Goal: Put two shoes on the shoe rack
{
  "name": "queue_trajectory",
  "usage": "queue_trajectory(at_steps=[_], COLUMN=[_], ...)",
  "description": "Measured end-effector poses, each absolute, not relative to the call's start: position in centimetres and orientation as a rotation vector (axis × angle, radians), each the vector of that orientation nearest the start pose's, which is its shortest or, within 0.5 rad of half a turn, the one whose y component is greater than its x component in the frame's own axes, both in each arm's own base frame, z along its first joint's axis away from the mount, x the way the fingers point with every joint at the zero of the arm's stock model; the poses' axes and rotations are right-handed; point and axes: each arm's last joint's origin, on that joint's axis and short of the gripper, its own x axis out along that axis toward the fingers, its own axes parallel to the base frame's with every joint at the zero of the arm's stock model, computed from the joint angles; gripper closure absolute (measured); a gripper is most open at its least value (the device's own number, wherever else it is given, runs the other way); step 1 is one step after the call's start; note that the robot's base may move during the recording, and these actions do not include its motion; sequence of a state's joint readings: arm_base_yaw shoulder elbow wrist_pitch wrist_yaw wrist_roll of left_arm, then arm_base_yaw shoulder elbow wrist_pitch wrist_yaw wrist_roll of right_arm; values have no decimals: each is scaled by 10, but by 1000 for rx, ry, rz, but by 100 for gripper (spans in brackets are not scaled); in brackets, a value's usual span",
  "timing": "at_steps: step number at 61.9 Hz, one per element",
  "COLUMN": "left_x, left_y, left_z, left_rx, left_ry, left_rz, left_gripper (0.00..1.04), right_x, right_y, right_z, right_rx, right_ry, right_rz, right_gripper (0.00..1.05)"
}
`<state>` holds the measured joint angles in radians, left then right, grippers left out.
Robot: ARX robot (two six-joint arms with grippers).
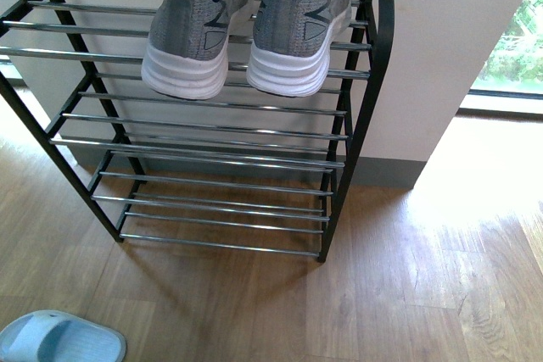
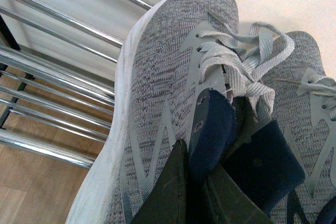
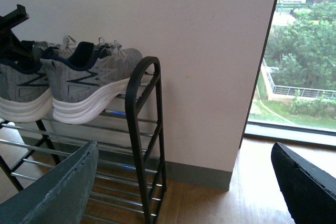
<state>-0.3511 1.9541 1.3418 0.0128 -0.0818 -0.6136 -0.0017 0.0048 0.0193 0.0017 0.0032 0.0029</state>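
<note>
Two grey sneakers sit side by side, heels toward me, on an upper tier of the black shoe rack [image 1: 212,158]. My left gripper [image 2: 191,156] is shut on the navy heel collar of the left grey sneaker [image 1: 191,36], whose knit upper [image 2: 157,77] fills the left wrist view. The other grey sneaker [image 1: 297,31] rests beside it [image 2: 310,103], toward the rack's curved side. My right gripper [image 3: 184,182] hangs open and empty, well apart from the rack [image 3: 144,129]. Both sneakers [image 3: 89,85] show in its view.
A pale blue slide [image 1: 59,341] lies on the wooden floor [image 1: 407,277] at the front left. The rack stands against a white wall [image 1: 441,40]. A window [image 3: 304,61] lies to the right. The lower chrome bars [image 1: 221,209] carry nothing.
</note>
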Motion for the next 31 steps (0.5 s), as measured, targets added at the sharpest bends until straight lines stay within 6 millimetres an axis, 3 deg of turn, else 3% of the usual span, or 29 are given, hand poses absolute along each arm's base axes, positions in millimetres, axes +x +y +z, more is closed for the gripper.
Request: queue_trajectory(at_steps=[19, 31], left_x=[416, 415], left_y=[-157, -156], left_z=[200, 199], left_rx=[-423, -419], left_ry=[662, 662], left_rz=[-116, -116], left_gripper=[103, 69], right_x=[97, 97], right_y=[0, 0], right_z=[170, 170], right_rx=[3, 3], right_ry=[-16, -16], right_rz=[-5, -5], right_gripper=[9, 9])
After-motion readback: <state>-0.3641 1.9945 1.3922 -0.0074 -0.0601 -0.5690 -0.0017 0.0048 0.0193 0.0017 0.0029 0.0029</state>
